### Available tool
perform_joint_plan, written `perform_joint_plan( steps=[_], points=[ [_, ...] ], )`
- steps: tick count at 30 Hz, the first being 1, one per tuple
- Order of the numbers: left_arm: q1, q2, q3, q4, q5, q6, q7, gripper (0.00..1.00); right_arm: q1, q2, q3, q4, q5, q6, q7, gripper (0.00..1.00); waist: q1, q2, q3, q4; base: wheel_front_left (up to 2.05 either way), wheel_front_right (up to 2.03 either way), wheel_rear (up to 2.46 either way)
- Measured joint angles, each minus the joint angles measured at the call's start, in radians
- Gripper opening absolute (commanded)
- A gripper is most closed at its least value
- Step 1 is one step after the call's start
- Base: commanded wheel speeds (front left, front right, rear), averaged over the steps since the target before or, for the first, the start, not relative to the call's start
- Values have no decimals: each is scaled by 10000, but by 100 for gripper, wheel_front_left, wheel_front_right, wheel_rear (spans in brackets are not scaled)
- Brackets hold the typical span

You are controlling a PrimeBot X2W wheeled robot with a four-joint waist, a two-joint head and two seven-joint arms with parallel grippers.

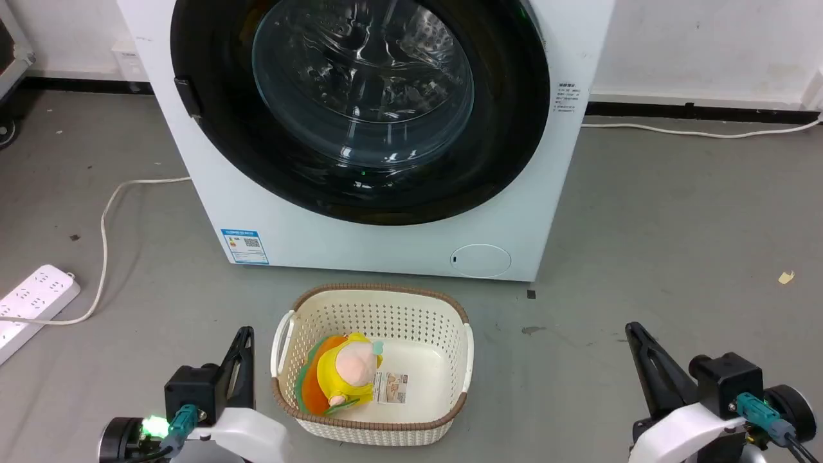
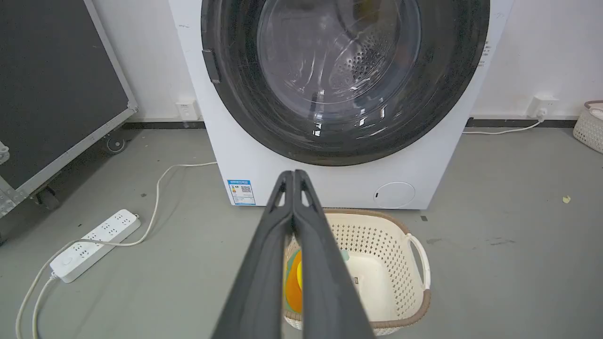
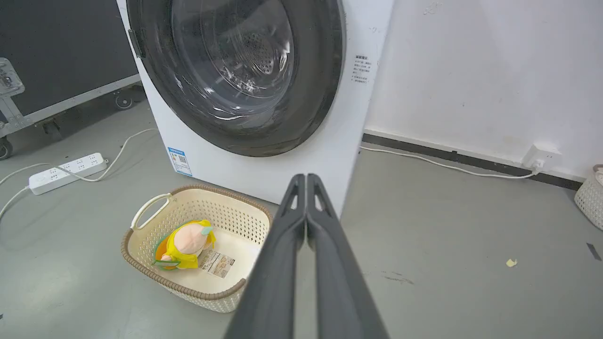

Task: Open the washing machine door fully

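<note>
The white washing machine (image 1: pixel 270 212) stands ahead on the grey floor. Its round glossy black washing machine door (image 1: pixel 212 135) lies flat against the front, with a small black latch tab (image 1: pixel 188 98) at its left edge. The door also appears in the left wrist view (image 2: pixel 235 94) and the right wrist view (image 3: pixel 320 84). My left gripper (image 1: pixel 244 334) sits low at the lower left, shut and holding nothing, well short of the machine. My right gripper (image 1: pixel 633 329) sits at the lower right, shut and holding nothing. In each wrist view the two fingers press together, left gripper (image 2: pixel 293 173), right gripper (image 3: pixel 306 177).
A cream laundry basket (image 1: pixel 450 308) with a yellow plush toy (image 1: pixel 350 376) sits on the floor between my arms, just in front of the machine. A white power strip (image 1: pixel 35 299) and cable (image 1: pixel 106 218) lie at the left. A black wheeled case (image 2: pixel 56 89) stands further left.
</note>
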Motion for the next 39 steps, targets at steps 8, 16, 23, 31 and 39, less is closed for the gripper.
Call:
perform_joint_plan(
  steps=[8, 16, 23, 31, 39],
  points=[
    [0, 0, -4, 0, 0, 0, 0, 0, 0, 0, -2, 0, 0, 0, 0, 0, 0, 0, 0, 0, 0, 0, 0],
    [0, 0, -8, 0, 0, 0, 0, 0, -1, 0, -4, 0, -10, 0, 0, 0, 0, 0, 0, 0, 0, 0, 0],
    [0, 0, -2, 0, 0, 0, 0, 0, -1, 0, 2, 0, -12, 0, 0, 0, 2, 0, 0, 0, 0, 0, 0],
    [0, 0, -6, 0, 0, 0, 0, 0, -1, 0, -2, 0, -12, 0, 0, 0, 1, 0, 0, 0, 0, 0, 0],
    [0, 0, -8, 0, 0, 0, 0, 0, -1, 0, -4, 0, -13, 0, 0, 0, 1, 0, 0, 0, 0, 0, 0]
  ],
)
